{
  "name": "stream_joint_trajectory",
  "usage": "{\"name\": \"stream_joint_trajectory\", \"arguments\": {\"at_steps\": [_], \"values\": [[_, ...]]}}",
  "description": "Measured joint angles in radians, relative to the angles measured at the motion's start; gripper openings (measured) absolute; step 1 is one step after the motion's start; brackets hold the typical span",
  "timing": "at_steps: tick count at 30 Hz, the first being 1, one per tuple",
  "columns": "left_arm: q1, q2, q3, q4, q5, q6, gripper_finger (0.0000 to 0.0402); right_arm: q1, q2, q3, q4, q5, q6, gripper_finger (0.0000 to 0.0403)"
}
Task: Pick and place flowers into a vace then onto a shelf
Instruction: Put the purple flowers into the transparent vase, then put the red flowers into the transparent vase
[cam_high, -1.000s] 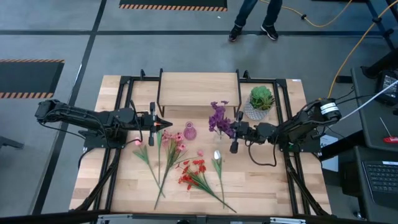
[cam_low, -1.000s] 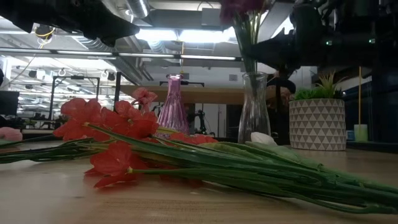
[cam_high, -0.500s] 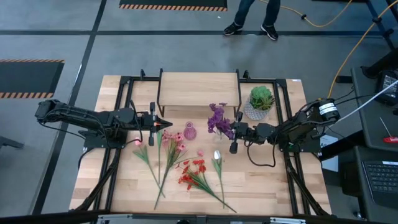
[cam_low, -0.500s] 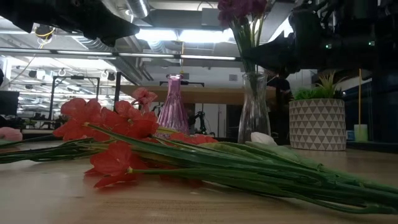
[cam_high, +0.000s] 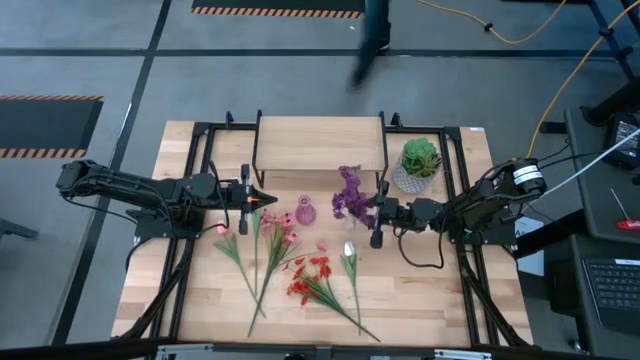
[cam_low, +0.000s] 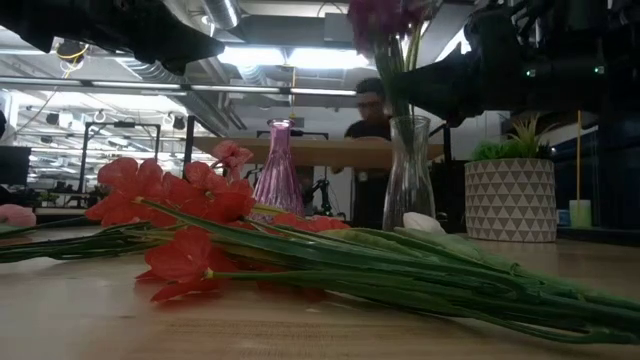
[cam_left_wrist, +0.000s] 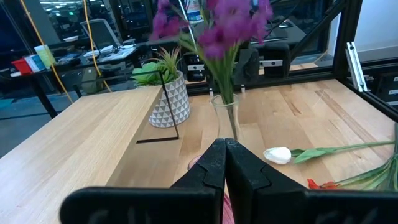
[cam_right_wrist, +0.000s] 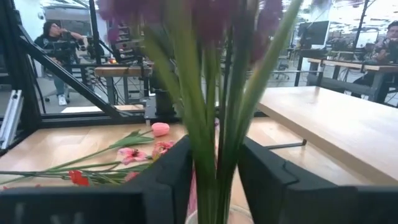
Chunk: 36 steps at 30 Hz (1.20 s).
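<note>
A purple sprig (cam_high: 348, 190) stands with its stems in a clear glass vase (cam_low: 408, 180) at the table's middle right. My right gripper (cam_high: 373, 214) is opening around the sprig's stems just above the vase's mouth. My left gripper (cam_high: 262, 197) is shut and empty. It hovers left of a small pink vase (cam_high: 305, 212) and points toward the table's right. Pink blossoms (cam_high: 285, 225), a red cluster (cam_high: 310, 272) and a white bud (cam_high: 349, 249) lie flat on the table. The shelf (cam_high: 320, 140) stands at the far edge. My right gripper is letting go of the sprig's green stems (cam_right_wrist: 214, 155) between its two fingers (cam_right_wrist: 171, 177), just above the vase's rim. The fingers come level from the table's right and lie across the stems. The sprig stands nearly upright, its lower stems inside the vase, which rests on the table.
A spiky green plant in a white patterned pot (cam_high: 419, 162) stands right of the shelf. The long green stems (cam_low: 420, 275) of the lying flowers spread toward the near edge. A black frame rims the table. A person (cam_low: 368, 110) stands beyond the far edge.
The purple sprig's head has tipped a little toward the table's left in my right gripper, while the vase has stayed in place. A person has walked along behind the far edge.
</note>
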Motion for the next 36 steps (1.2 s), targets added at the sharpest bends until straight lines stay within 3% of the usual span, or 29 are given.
{"name": "stream_joint_trajectory", "arguments": {"at_steps": [4, 10, 18, 24, 36], "values": [[0.0, 0.0, 0.0, 0.0, 0.0, 0.0, 0.0003, 0.0, -0.016, 0.009, -0.043, 0.0, 0.0, 0.0161], [0.0, 0.0, 0.0, -0.007, 0.0, 0.0, 0.0003, 0.0, -0.114, 0.051, -0.268, 0.007, 0.015, 0.0184], [0.0, 0.0, 0.0, -0.008, 0.0, 0.0, 0.0003, 0.0, -0.263, 0.117, -0.595, 0.018, 0.081, 0.0186], [0.0, 0.0, 0.0, -0.022, 0.0, 0.0, 0.0003, 0.0, -0.363, 0.198, -0.941, 0.018, 0.165, 0.0186], [0.0, 0.0, 0.0, -0.028, 0.0, -0.001, 0.0003, 0.001, -0.415, 0.393, -1.414, 0.018, 0.265, 0.0186]]}}
